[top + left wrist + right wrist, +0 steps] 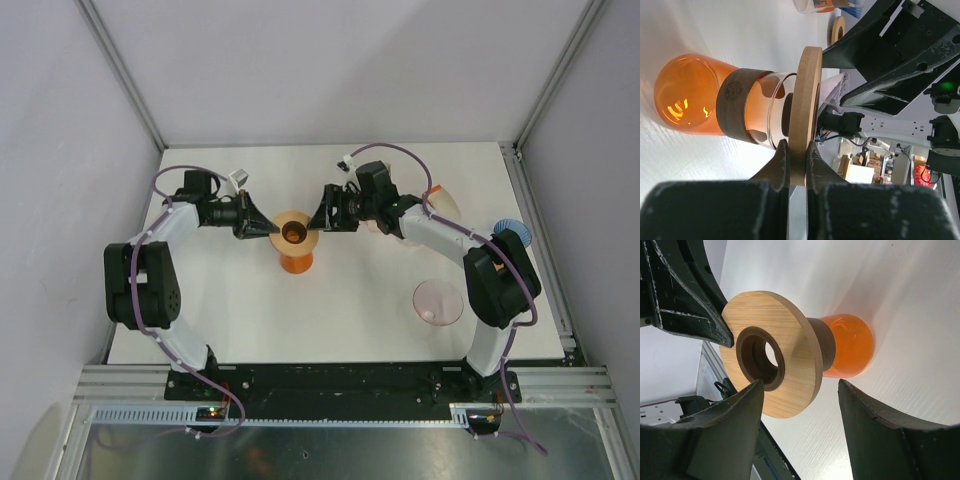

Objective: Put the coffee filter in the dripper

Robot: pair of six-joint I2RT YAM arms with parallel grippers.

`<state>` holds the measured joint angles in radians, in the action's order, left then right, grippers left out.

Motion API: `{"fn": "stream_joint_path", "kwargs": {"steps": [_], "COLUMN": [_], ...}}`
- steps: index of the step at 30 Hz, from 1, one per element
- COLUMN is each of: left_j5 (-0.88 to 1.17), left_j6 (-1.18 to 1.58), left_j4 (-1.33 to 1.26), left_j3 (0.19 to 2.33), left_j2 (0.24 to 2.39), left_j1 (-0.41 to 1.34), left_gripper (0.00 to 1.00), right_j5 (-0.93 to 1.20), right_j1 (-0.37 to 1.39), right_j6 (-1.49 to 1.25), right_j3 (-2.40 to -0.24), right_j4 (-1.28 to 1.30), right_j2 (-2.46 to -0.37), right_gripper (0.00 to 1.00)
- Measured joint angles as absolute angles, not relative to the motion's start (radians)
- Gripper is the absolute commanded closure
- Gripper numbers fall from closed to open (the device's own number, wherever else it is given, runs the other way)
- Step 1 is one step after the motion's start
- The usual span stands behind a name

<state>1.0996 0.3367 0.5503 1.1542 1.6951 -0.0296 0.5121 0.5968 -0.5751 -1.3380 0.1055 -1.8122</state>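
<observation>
Coffee filter: not plainly seen in the dripper (293,240). A pale pleated edge (834,86) just behind the wooden disc (805,100) may be it; I cannot tell.
Step in hand: adjusting the wooden disc on the orange glass piece, as I judge it.
Doing it well: let the left hold carry the steadying, since a tall piece on a round base looks easy to tip. Later, bring the paper point-first along the line of the hole, not across the rim. Press lightly, because thin paper folds and springs back.
Left gripper (797,150): jaws nearly shut, pinching the rim of the disc from both faces.
Disc: pale wood with a fine straight grain, flat, round and thick-edged.
Hole: dark brown, smooth, stepped like a short funnel.
Band (737,107): dark and matt, with a faint round stamp, wrapped around the clear neck.
Bulb (687,95): orange glass, glossy and rounded, touching the table (230,320).
Right gripper (800,385): jaws wide apart and empty, one at each side of the disc's rim and clear of it.
Table: white, with a faint woven texture.
</observation>
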Motion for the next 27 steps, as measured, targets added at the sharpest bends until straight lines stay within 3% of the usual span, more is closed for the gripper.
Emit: {"fn": "stream_joint_path", "kwargs": {"steps": [18,27], "left_j5": [0.987,0.908], "left_j6": [0.287,0.264], "left_j4": [0.542,0.536], "left_j3": [1.156,1.171], "left_j2": [1.712,1.708], "left_j1": [-0.043,-0.047], "left_gripper": [0.52,0.38], "right_j5": [0.555,0.553], "right_j1": [0.629,0.629], "right_j6": [-0.628,-0.64], "right_j3": [-1.338,-1.338], "right_j4": [0.041,0.011], "right_j2": [-1.867,-1.867], "right_gripper": [0.42,0.41]}}
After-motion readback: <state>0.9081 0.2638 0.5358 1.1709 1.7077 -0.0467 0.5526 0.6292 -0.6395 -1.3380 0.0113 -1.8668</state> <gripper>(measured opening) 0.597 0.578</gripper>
